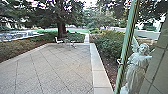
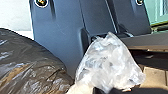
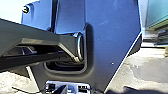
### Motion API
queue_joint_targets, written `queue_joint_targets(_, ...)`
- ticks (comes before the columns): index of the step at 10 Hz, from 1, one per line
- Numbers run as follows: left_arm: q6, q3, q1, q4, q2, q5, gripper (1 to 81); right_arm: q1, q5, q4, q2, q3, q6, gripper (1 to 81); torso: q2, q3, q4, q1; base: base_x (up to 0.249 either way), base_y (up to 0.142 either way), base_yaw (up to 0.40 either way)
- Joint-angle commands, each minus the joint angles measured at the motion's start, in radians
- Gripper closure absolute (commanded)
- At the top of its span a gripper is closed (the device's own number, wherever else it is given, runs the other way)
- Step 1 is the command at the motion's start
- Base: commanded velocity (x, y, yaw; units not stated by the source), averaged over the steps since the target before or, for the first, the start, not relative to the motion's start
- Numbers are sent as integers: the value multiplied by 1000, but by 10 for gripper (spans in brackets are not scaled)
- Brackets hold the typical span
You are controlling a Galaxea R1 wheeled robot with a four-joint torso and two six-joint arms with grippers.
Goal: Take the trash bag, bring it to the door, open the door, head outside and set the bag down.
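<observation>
The paved yard [image 1: 55, 66] stretched out in front of me, a pale stone border [image 1: 100, 72] edging it on the right and a tree [image 1: 61, 30] standing past its far side. Nearer, on my right, a green upright [image 1: 126, 46] leaned across my view, and the angel statue [image 1: 138, 66] stood just beyond it. I could not tell whether that upright was a door's edge or a post.

The trash bag [image 2: 27, 62] was at my left wrist, its dark, full body bulging out to one side, close by the wide plate of my own body. Its pale, see-through gathered plastic [image 2: 107, 61] bunched up right at my left gripper [image 2: 106, 90], which I judged to be clenched on it. So the weight lay off to the side of my grasp rather than squarely in line with it, and I could not make out the bag's long axis or its underside.

The left arm was plainly the nearer one, and setting the bag down seemed to me to be its work: the bulging side would need to meet the paving first, away from my base. As for my right gripper [image 3: 64, 89], I could not tell whether it was released or clenched.
</observation>
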Motion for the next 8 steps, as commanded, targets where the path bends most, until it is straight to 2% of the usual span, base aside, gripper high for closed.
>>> queue_joint_targets(1,4,5,-51,0,-2,63,811,42,-53,-2,3,4,-1,10,0,0,0,0,119,0,0)
queue_joint_targets(8,4,5,-49,0,-1,65,811,42,-53,-4,3,4,-1,10,0,0,0,0,111,0,0)
